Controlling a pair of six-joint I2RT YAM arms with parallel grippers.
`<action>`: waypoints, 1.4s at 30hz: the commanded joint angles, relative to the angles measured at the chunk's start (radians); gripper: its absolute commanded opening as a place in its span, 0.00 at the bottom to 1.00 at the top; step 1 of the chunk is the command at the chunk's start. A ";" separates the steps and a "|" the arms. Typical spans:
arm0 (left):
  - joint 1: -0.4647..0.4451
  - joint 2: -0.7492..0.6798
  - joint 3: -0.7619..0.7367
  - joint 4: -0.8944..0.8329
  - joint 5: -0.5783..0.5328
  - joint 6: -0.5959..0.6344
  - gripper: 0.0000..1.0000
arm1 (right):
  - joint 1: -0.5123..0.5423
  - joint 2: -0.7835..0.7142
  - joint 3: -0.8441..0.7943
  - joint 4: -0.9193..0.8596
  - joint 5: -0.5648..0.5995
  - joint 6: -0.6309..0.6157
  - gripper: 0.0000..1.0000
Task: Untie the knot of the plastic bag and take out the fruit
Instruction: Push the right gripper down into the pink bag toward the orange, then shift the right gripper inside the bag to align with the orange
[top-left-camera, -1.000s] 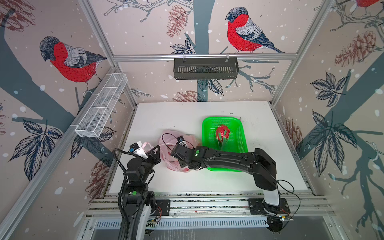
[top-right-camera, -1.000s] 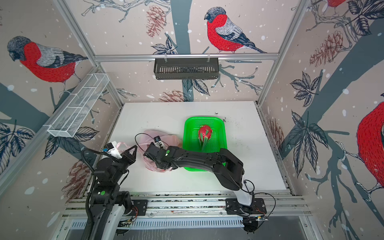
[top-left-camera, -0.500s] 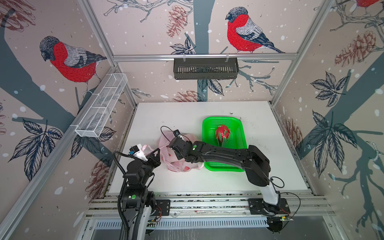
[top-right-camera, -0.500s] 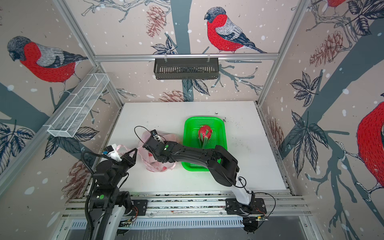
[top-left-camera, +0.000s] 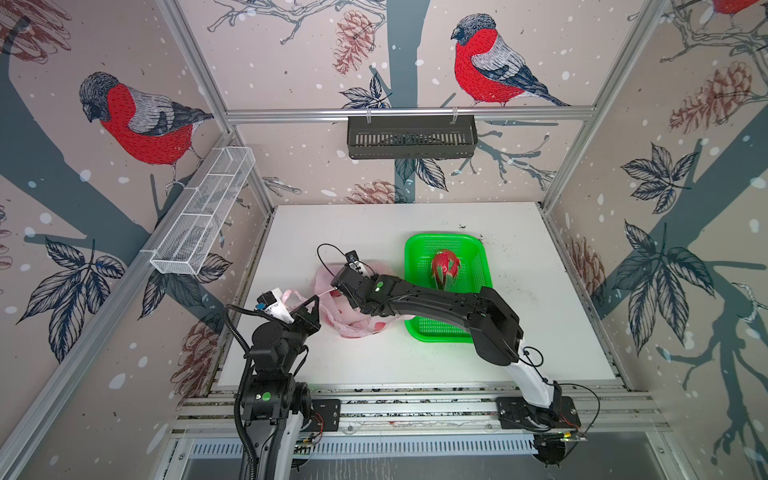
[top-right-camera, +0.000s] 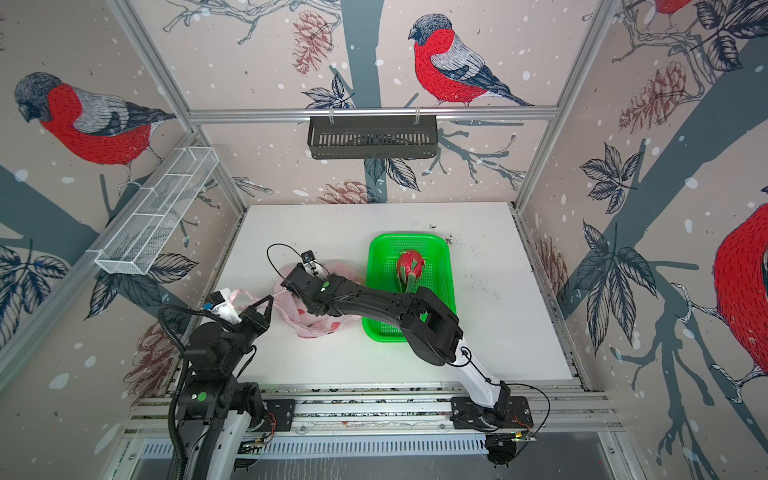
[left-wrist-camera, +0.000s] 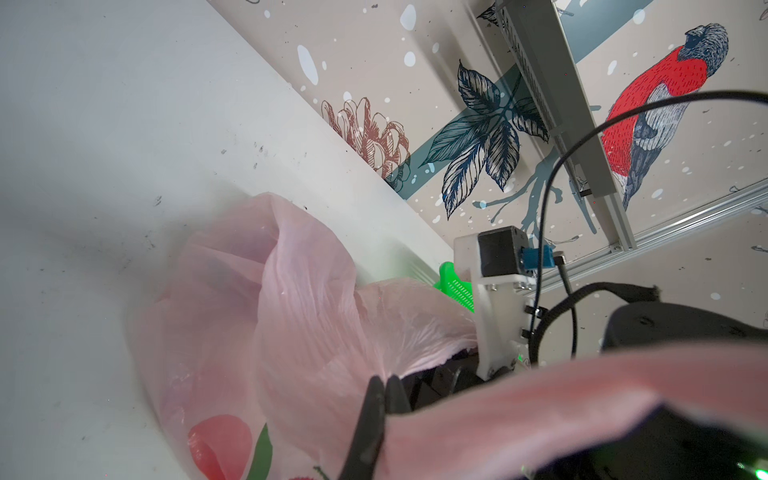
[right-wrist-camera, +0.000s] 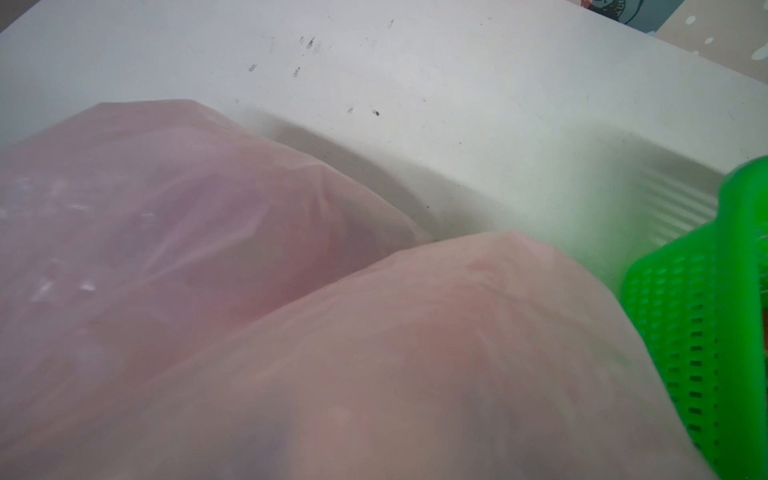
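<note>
Pink film, thin, limp and likely slippery, formed the plastic bag (top-left-camera: 355, 327), slumped on the worktop (top-left-camera: 374, 232) against the green basket (top-left-camera: 444, 237). The left end effector (left-wrist-camera: 380, 388) pinched a bunched strand, the sensible hold; the right end effector (top-left-camera: 338, 286) sat over it, jaws hidden.

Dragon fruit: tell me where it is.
In both top views the dragon fruit lies in the green basket's far half, just right of the pink bag.

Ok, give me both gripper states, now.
Left gripper: shut, pinching the plastic bag by its handle film.
Right gripper: at the bag, fingers hidden; cannot tell.
</note>
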 joint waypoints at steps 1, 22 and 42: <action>0.000 -0.004 0.016 0.011 0.001 0.001 0.00 | -0.007 0.011 0.015 -0.038 0.042 0.043 0.68; 0.000 -0.001 -0.022 0.021 0.082 0.003 0.00 | -0.059 0.056 0.007 0.144 -0.007 0.179 0.79; -0.031 0.001 -0.024 0.020 0.110 0.001 0.00 | -0.092 0.116 0.003 0.243 -0.021 0.241 0.81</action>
